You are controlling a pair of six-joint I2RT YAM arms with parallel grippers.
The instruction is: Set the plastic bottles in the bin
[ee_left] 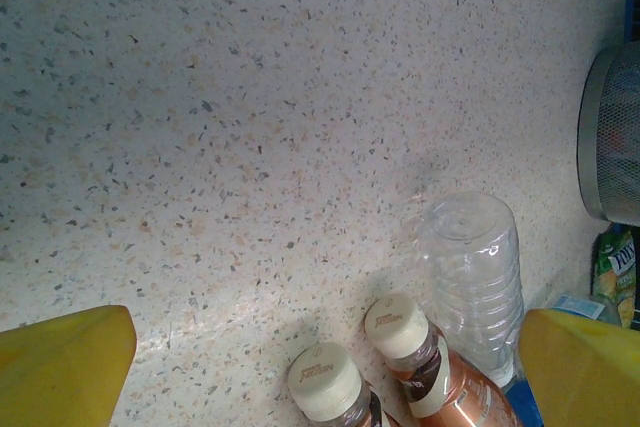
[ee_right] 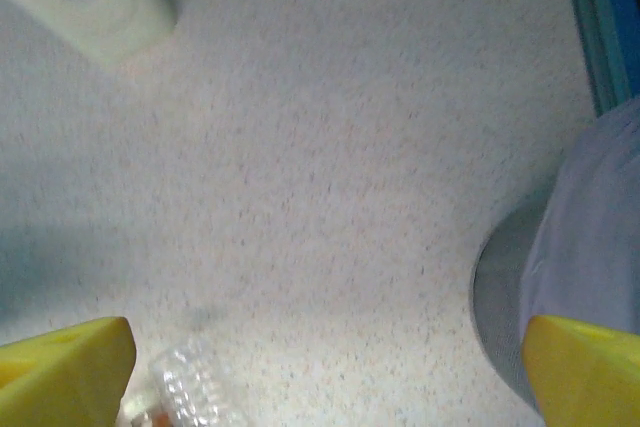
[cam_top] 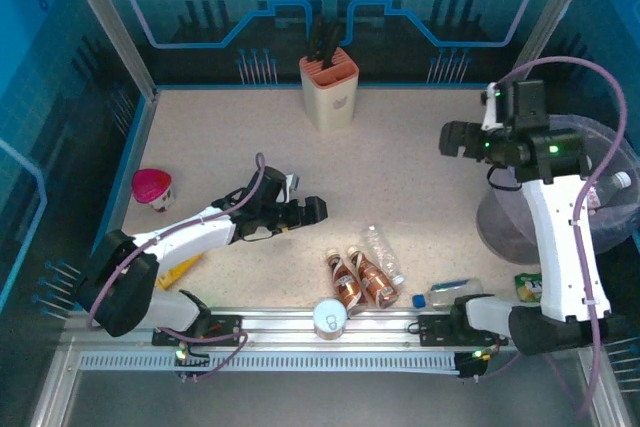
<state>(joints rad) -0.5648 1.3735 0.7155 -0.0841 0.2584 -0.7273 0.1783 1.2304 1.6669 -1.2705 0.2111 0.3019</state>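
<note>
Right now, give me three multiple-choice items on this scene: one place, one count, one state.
1. The knife block stands:
A) at the table's far edge, centre
B) at the near left corner
C) at the near right corner

2. Brown bottles lying side by side:
A) one
B) two
C) four

3. The left hand is:
A) open, empty
B) shut on a bottle
C) shut, empty

Answers:
1 A, it stands at the back, mid-table.
2 B, two white-capped ones lie together.
3 A, its fingers are spread, gripping nothing.
</note>
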